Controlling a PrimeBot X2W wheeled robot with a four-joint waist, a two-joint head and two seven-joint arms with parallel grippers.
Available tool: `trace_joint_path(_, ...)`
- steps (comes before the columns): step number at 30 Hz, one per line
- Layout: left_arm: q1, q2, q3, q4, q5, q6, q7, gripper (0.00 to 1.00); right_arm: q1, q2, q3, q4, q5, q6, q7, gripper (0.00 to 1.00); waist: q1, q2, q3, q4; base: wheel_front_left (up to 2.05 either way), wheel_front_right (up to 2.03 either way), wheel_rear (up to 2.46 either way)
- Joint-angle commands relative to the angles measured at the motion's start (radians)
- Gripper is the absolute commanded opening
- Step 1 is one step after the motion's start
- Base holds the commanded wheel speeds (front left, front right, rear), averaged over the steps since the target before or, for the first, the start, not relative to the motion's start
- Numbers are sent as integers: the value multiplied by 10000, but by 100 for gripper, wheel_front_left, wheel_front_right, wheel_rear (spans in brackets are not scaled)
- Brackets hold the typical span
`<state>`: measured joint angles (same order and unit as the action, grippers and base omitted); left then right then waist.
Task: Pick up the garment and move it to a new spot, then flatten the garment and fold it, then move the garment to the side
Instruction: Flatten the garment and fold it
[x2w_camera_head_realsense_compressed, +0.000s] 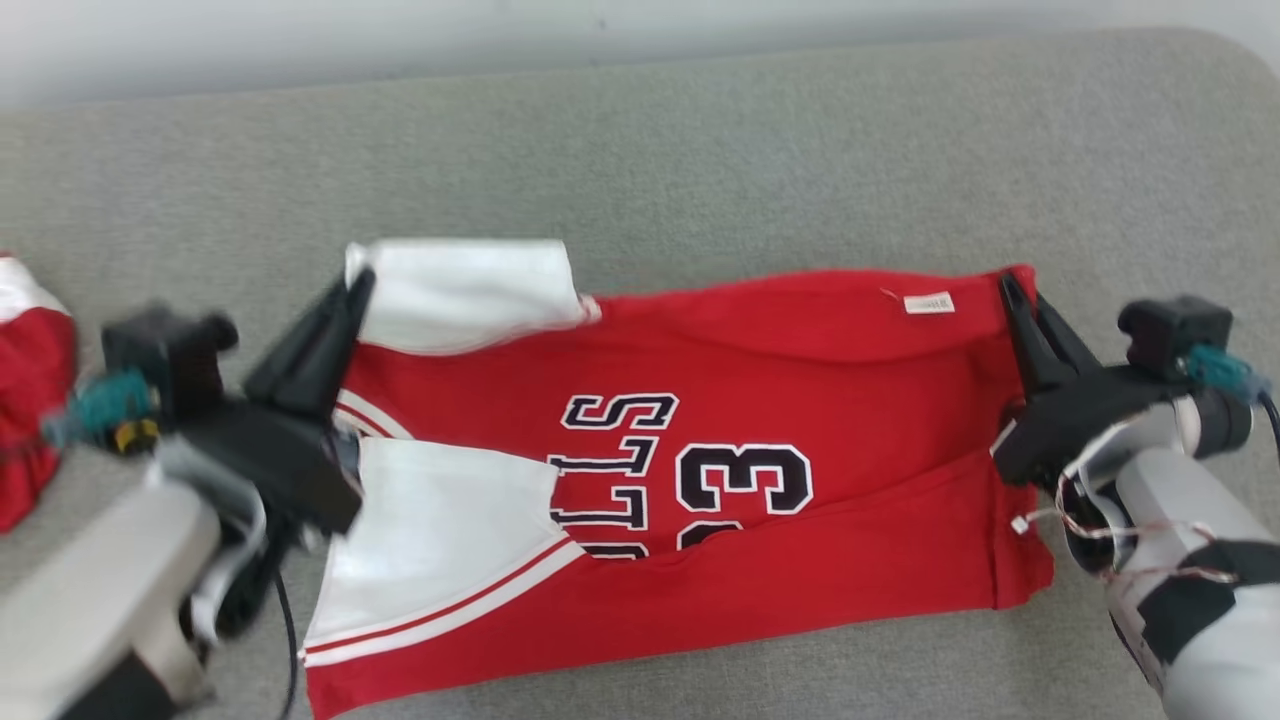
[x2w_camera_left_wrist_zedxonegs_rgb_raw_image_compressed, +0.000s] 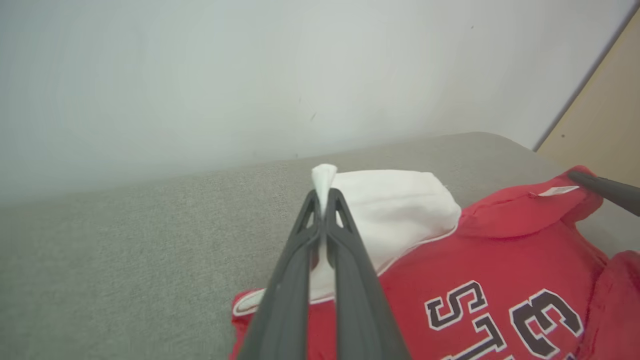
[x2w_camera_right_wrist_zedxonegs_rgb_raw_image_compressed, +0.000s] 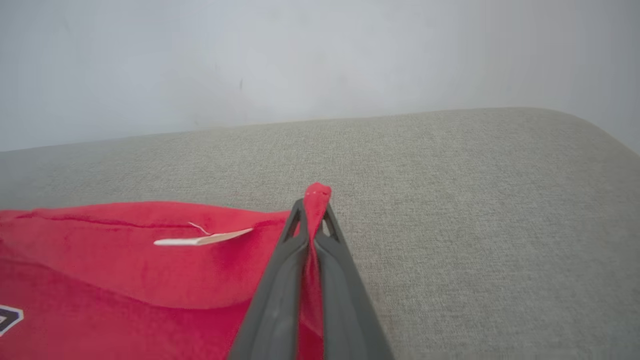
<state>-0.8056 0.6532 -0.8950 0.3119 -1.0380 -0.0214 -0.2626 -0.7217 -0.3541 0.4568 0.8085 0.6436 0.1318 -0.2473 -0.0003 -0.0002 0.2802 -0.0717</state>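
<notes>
**Both grippers clamped on the jersey's far corners**

Left gripper (x2w_camera_head_realsense_compressed: 360, 285) is closed tight on the white sleeve corner. The left wrist view shows a tuft of white cloth squeezed between its fingertips. The right gripper (x2w_camera_head_realsense_compressed: 1008, 285) is likewise shut on the red hem corner, just beside the white label (x2w_camera_head_realsense_compressed: 928, 303).

The red basketball jersey (x2w_camera_head_realsense_compressed: 760, 370) lies on the grey upholstered surface (x2w_camera_head_realsense_compressed: 700, 150). Its long axis runs left to right across the head view, stretched between the two grippers. Both held corners sit on the far edge, so the jersey's body lies on the robot's side of the fingertips. A fold would probably mean drawing that far edge toward the near one, both arms moving evenly.

Counted:
- one jersey in hand
- two white sleeves
- one label
- two grippers
- one other red-and-white cloth (x2w_camera_head_realsense_compressed: 30, 400), well apart at the left edge
</notes>
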Motion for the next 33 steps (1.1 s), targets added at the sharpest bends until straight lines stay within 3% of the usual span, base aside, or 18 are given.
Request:
trace_joint_path(1, 377, -14, 104, -131, 122, 76, -24, 0, 221, -107, -45, -96, 77, -25, -59, 0, 3, 2, -216, 207, 0, 0, 0)
trace_joint_path(7, 2805, -398, 1590, -1479, 853, 632, -27, 0, 1601, -300, -694, -1075, 52, -25, -174, 0, 3, 2, -425, 371, 0, 0, 0)
trace_joint_path(16, 5284, -1339, 2926, -1875, 1594, 582, -29, 0, 3698, 14, -1699, -2530, -300, -25, -136, 0, 3, 2, -765, 349, 0, 0, 0)
trace_joint_path(17, 5428, -1386, 3018, -1798, 1744, 567, -30, 5, 3838, 46, -1715, -2632, -332, -25, -114, 11, 3, 2, -805, 327, 0, 0, 0)
trace_joint_path(18, 5545, -1516, 3167, -1754, 1822, 563, -31, 89, 3963, 81, -1774, -2725, -360, -27, -122, 74, 3, 2, -858, 309, 0, 0, 0)
trace_joint_path(19, 5698, -1687, 3299, -1700, 1859, 524, -29, 100, 4087, 97, -1841, -2805, -377, -25, -101, 100, 3, 2, -899, 302, 0, 0, 0)
trace_joint_path(26, 6507, -2593, 5053, -1703, 3067, 278, -30, 100, 4674, 70, -2195, -3649, -352, -25, -12, 100, 3, 2, -1222, 262, 0, 0, 0)
trace_joint_path(33, 7309, -3889, 7514, -2623, 5426, 234, -30, 100, 4812, 103, -2799, -3831, -478, -25, 623, 100, 3, 2, -1389, 311, 0, 0, 0)
